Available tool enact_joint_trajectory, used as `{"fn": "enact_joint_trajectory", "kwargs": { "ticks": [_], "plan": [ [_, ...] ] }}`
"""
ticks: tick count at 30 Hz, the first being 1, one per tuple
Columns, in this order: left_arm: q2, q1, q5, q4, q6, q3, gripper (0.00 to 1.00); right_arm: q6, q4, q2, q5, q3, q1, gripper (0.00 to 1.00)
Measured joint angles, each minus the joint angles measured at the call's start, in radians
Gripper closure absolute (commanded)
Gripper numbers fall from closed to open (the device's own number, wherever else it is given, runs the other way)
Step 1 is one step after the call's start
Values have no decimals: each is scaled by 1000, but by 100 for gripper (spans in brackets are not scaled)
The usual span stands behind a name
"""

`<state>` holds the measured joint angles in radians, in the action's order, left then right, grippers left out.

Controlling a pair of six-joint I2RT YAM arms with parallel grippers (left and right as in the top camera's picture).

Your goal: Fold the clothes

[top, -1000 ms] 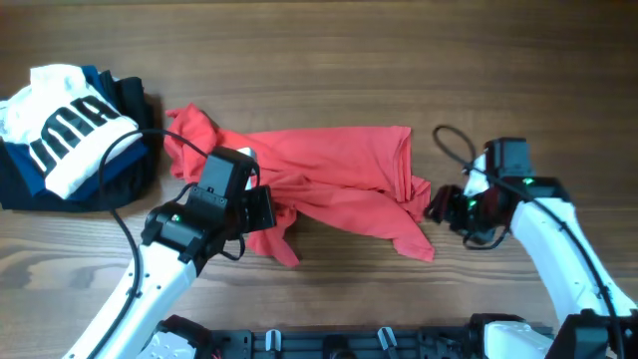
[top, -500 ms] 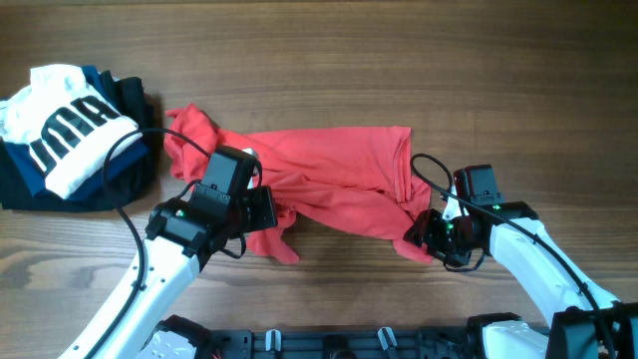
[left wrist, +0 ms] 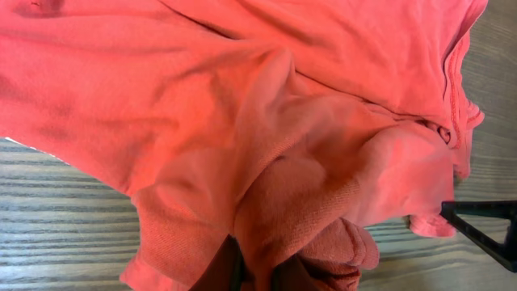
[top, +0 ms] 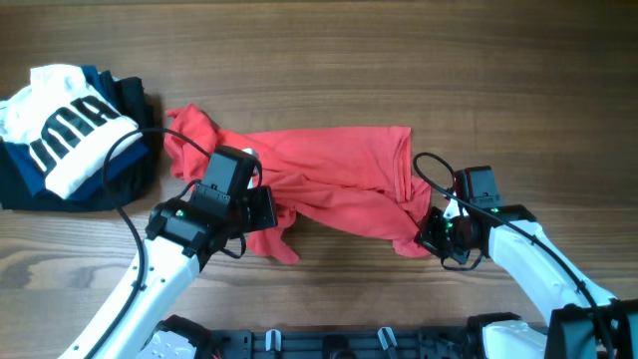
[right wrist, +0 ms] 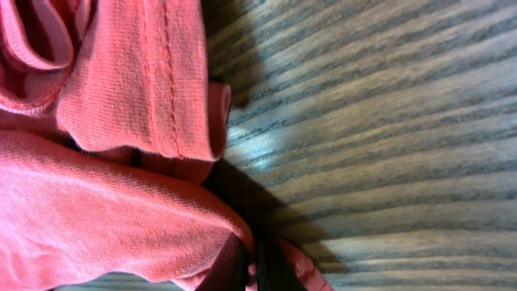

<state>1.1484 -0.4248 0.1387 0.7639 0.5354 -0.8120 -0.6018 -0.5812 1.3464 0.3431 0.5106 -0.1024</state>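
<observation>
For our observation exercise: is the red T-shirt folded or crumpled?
Crumpled: the red T-shirt lies bunched and creased, left claw and right claw each pinching an end.

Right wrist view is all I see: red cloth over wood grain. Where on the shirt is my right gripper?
Observer: The right gripper is shut on the lower right corner of the red T-shirt.
Operator: And the left arm?
Observer: The left gripper is shut on a bunched fold at the shirt's lower left.
Operator: Is the shirt lying flat?
Observer: No, it is crumpled, with a sleeve sticking out toward the pile of folded garments at the far left of the table.
</observation>
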Motion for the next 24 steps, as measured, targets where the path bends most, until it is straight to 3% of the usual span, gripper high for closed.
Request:
{"fn": "enact_joint_trajectory", "kwargs": {
  "ticks": [7,16,19,20,24],
  "plan": [
    [0,0,0,0,0,0,92,12,-15,2,-9,29,3,96],
    [0,0,4,-19,0,0,95,63,-364,-50,-262,549,124,96],
    [0,-2,28,-22,-1,0,90,84,-424,-73,-316,669,148,96],
    [0,-3,36,-18,-3,-1,85,89,-438,-80,-339,686,151,96],
    [0,2,18,14,-5,-1,81,100,-470,-78,-447,686,180,96]
  ]
}}
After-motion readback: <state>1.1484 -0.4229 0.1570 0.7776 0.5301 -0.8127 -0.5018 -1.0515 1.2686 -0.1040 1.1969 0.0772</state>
